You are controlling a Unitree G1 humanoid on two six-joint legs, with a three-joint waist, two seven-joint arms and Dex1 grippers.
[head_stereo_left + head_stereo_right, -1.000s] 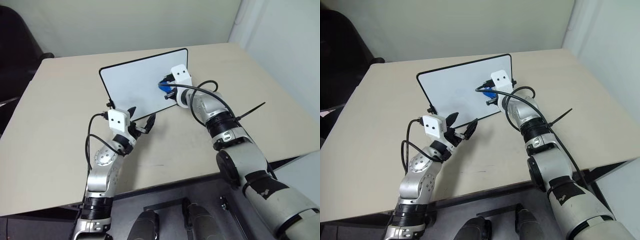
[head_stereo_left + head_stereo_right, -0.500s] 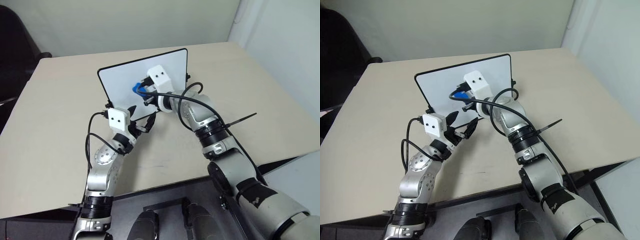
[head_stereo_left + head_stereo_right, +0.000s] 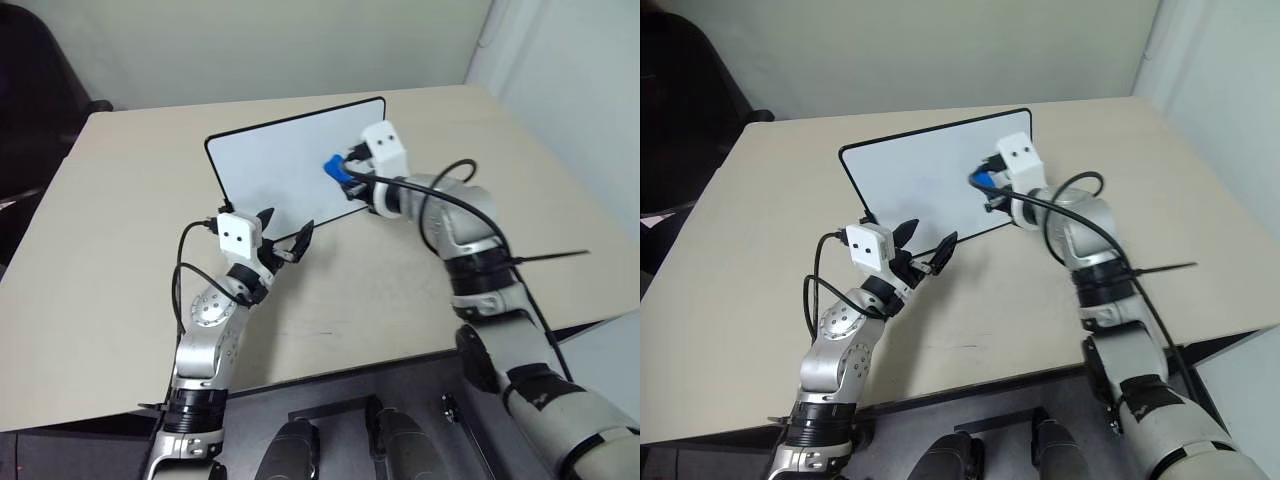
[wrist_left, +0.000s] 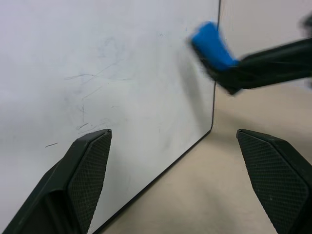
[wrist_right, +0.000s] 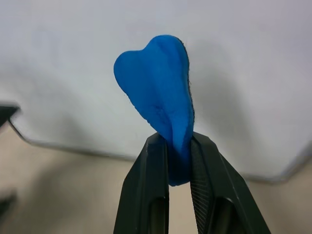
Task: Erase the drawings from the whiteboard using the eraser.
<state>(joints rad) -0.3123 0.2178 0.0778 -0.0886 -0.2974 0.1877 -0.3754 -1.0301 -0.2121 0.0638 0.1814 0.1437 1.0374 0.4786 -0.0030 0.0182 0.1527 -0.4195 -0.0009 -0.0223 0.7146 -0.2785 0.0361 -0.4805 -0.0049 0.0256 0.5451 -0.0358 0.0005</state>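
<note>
A: left side first – left gripper [image 3: 283, 236], state?
B: fingers [image 4: 87, 165] spread wide, grasping nothing, hovering just at the lower front edge of the whiteboard [image 3: 270, 170], which stands tilted on the worktop [image 3: 120, 260]

A: board itself, any drawings?
B: faint thin strokes, the drawings [image 4: 92, 87], on the left-middle part of the face, readable in the left wrist view, barely there from the head camera; looks mostly wiped but not clean, my guess

A: eraser?
B: eraser [image 3: 334, 170], blue, at the right part of the board near its right edge, about mid-height; pinched at its lower end by the right gripper [image 5: 178, 161], fingers clenched tight on it, soft block bulging above them; long axis runs out along the fingers toward the board face. Can't tell if it touches the surface

A: so the relation for the next pass?
B: leftover marks lie to the left of the eraser, across the board face; right arm is the one with the tool, so it would need to sweep leftward

A: in the way?
B: nothing on the face; left gripper sits low, below the marks, could crowd a low sweep
</note>
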